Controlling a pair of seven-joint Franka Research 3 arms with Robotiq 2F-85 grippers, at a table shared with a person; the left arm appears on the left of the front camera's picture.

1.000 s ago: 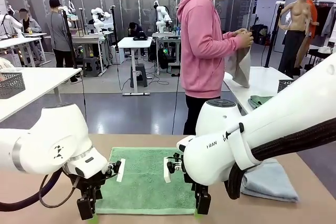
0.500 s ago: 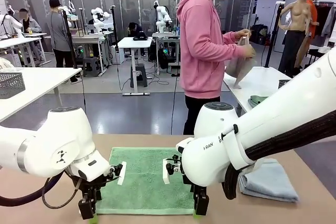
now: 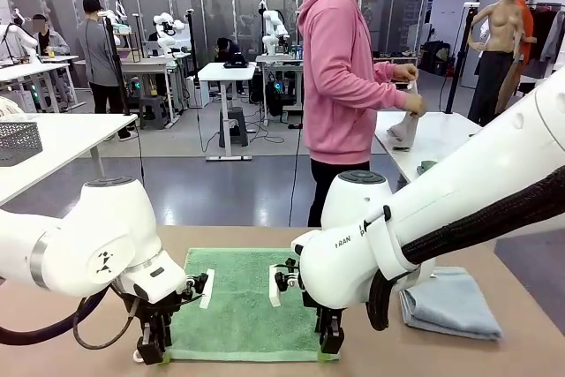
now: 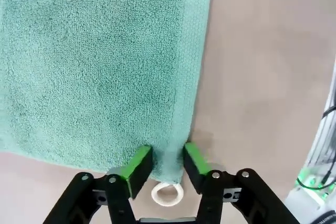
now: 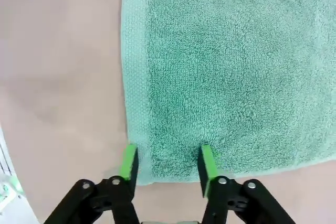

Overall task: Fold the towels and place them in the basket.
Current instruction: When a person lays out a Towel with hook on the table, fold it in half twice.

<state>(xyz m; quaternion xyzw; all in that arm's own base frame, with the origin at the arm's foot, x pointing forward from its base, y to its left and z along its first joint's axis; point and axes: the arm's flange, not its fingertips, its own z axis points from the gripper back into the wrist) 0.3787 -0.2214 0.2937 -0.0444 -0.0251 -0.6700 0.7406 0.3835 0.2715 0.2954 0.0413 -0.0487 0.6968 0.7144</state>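
Observation:
The green towel (image 3: pixel 247 297) lies flat on the tan table, and both grippers are down at its near corners. In the left wrist view my left gripper (image 4: pixel 166 163) is closing on the hem of the green towel (image 4: pixel 94 61) between its green pads, with the white loop (image 4: pixel 167 195) just below. My left gripper (image 3: pixel 152 349) touches the table in the front view. My right gripper (image 5: pixel 168 163) stands open, straddling the other near corner of the green towel (image 5: pixel 231 72); the front view shows the right gripper (image 3: pixel 329 342) low. The blue-grey towel (image 3: pixel 450 302) lies folded at the right.
A dark wire-mesh basket (image 3: pixel 18 140) stands on a white table far to the left, off my table. A person in a pink hoodie (image 3: pixel 340 77) stands beyond the far edge, turned away, handling a grey cloth (image 3: pixel 406 128) at another table.
Both grippers have sunk onto the towel's near corners and shifted slightly inward. The person has lowered the grey cloth toward the table behind.

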